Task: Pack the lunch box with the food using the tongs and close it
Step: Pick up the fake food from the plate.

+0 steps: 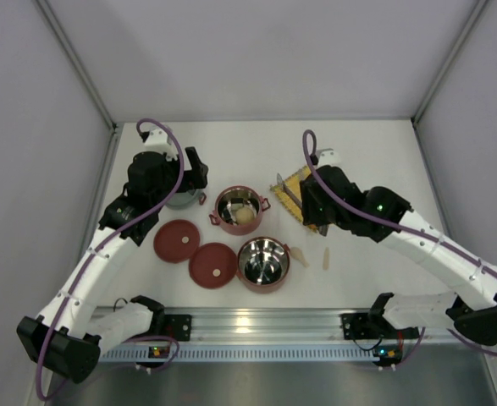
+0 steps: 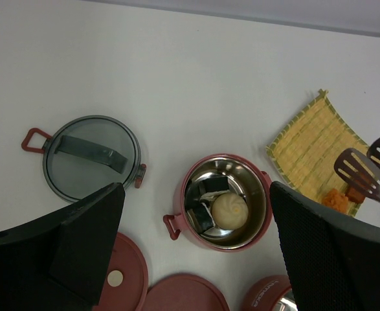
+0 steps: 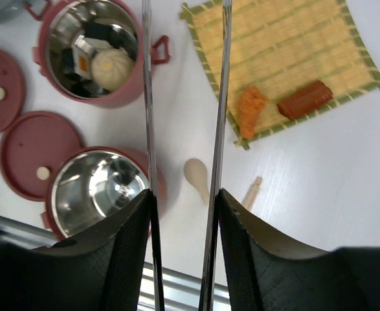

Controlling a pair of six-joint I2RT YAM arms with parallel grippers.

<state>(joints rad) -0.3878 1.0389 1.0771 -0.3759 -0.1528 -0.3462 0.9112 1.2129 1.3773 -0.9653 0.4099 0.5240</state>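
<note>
Down at the bottom centre of the top view, closest to the arm bases, one bowl of the lunch box, the empty bowl (image 1: 263, 263), stands with its steel lining bare. A maroon lid (image 1: 213, 265) lies just beside it on the left, and a second lid (image 1: 177, 240) lies up and left of that, both showing pale dots. A beige spoon (image 1: 299, 255) and a short stick (image 1: 325, 258) lie just right of the empty bowl.

In the right wrist view the right gripper (image 3: 183, 204) is clamped on the tongs (image 3: 222, 97). Its fingers (image 3: 128, 253) press the two slim arms from outside, and the arms run up the frame with a narrow gap between them.

Farther up, the filled bowl (image 1: 238, 209) holds black-wrapped rolls (image 3: 86, 50) and a pale round piece (image 3: 111, 68). To its right the yellow mat (image 3: 274, 45) carries an orange slab (image 3: 251, 111) and a darker slab (image 3: 304, 99). The tongs' slotted tips show at the right edge of the left wrist view, just beside the orange food.

Farthest back, in the upper left, the left gripper (image 2: 196, 191) hangs with its jaws spread wide, holding nothing. A grey lid (image 2: 89, 159) lies on the table near it.
</note>
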